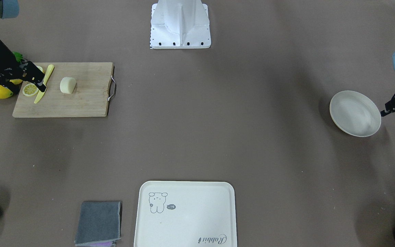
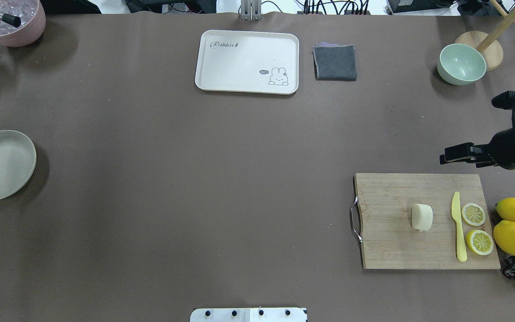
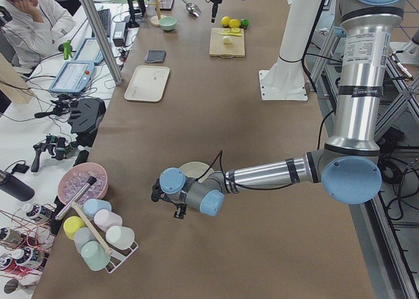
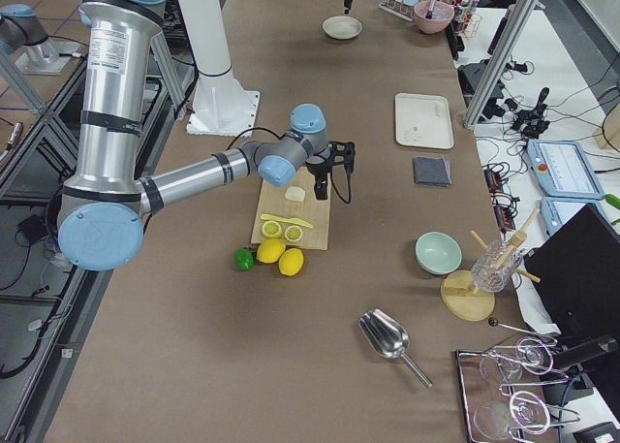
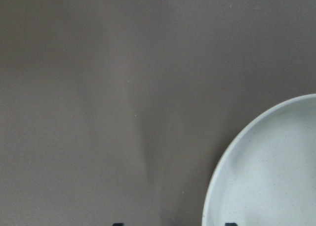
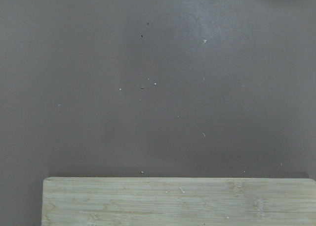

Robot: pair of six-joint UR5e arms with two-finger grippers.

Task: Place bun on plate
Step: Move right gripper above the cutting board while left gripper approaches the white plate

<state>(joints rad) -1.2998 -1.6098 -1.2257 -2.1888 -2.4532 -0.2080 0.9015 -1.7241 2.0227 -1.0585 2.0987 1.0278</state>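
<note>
On the cutting board: the bun (image 2: 422, 217) is lying about mid-board on the cutting board (image 2: 391, 241), which is sitting toward the table's right edge. A yellow knife (image 2: 458, 228) is lying near it, on the side of the board's right edge.
Handling: the bun is looking light, soft and smooth. A gentle pinch across its narrow sides, low down, should be suiting it, while a hard squeeze is likely risking a dent.
Right gripper (image 1: 34, 77): it is hovering with jaws apart and holding nothing, past the board's far edge. The bun is sitting nearer the robot, well apart from it.
Left gripper (image 1: 392, 111): it is hanging spread and empty, just beside the plate's rim.
Plate (image 2: 2, 165): it is sitting bare at the table's left edge, well apart from the bun.
</note>
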